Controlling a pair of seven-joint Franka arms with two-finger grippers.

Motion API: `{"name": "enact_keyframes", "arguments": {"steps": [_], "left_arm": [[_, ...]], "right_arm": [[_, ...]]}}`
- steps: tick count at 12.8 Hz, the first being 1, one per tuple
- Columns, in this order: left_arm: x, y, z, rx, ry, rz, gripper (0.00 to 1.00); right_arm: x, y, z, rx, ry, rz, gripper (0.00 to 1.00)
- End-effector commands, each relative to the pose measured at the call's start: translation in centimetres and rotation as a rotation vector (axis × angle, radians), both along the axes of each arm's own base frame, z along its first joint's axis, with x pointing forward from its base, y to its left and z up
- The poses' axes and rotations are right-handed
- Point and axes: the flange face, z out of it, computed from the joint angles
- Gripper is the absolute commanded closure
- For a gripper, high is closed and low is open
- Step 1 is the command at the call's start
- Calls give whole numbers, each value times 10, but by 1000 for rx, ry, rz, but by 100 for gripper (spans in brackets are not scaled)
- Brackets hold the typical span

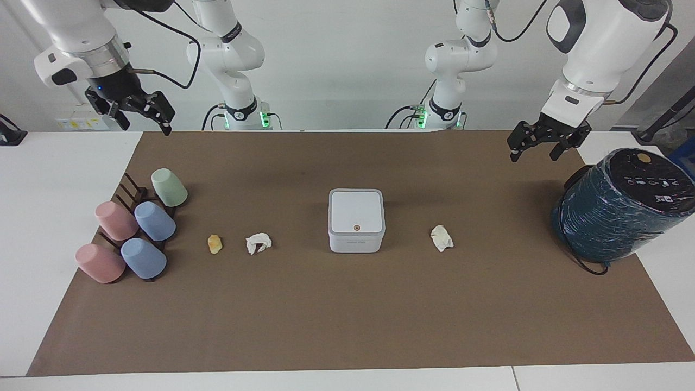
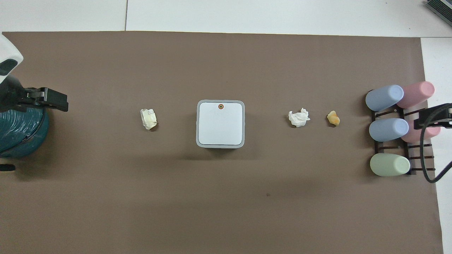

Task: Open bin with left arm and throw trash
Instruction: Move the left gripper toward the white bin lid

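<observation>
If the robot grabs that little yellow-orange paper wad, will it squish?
Probably. The yellow-orange crumpled tissue wad looks lumpy and creased, so it would likely squash between fingers. It seems very light, and being uneven, it should tumble rather than roll smoothly.

White table (image 1: 43, 228), brown mat (image 1: 347, 315) laid on it. On mat: bin (image 1: 357, 220), lid shut; three tissue wads (image 1: 258, 243); cup rack (image 1: 133, 228); teal cylinder (image 1: 619, 209).

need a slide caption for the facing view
Closed bin mid-table, three tissue wads in a row beside it; left gripper and right gripper raised, both open.
</observation>
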Motion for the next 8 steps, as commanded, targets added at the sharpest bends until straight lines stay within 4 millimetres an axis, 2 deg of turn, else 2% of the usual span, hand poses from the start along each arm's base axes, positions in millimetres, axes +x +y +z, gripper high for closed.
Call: {"name": "enact_keyframes", "arguments": {"steps": [1,8], "left_arm": [[-7,2,4,-3,-9,-8,0],[-9,1,-1,-3,8,-6,0]], "right_arm": [[-7,-1,0,-9,-1,14,0],[-10,-1,-5,-6,11,19,0]]}}
